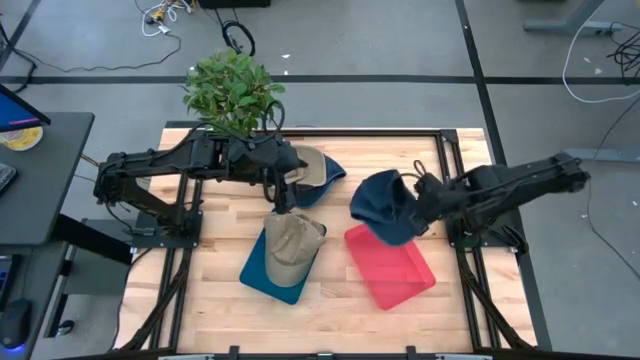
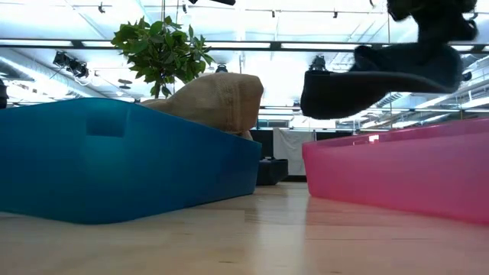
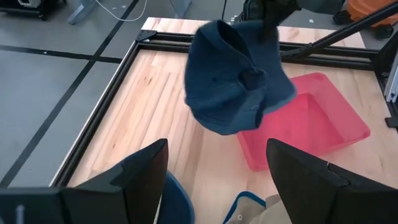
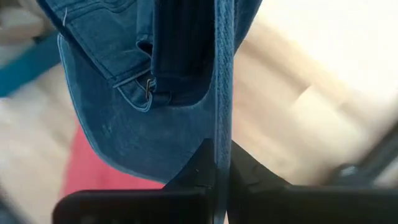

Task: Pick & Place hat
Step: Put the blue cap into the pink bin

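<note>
A navy hat [image 1: 385, 207] hangs from my shut right gripper [image 4: 222, 168] over the far end of a pink bin [image 1: 392, 268]. In the low view, the navy hat [image 2: 382, 76] floats above the pink bin's wall [image 2: 405, 176]. A tan hat [image 1: 292, 245] lies in a blue bin [image 1: 262, 272], its crown showing above the bin wall [image 2: 114, 160]. My left gripper [image 3: 217, 180] is open, high above the tan hat's far edge and touching nothing. My right gripper pinches a thin edge of the navy hat [image 4: 222, 93] between its two fingers; whether this is brim or crown rim I cannot tell. The fingers come from above, slanting in from the table's right. The hat hangs below them, lifted clear of the pink bin.
More hats, tan and navy [image 1: 318, 170], lie at the table's far side beside a potted plant [image 1: 235, 90]. Bare wood shows between the two bins and along the near edge. A dark metal frame [image 1: 450, 150] borders the table.
</note>
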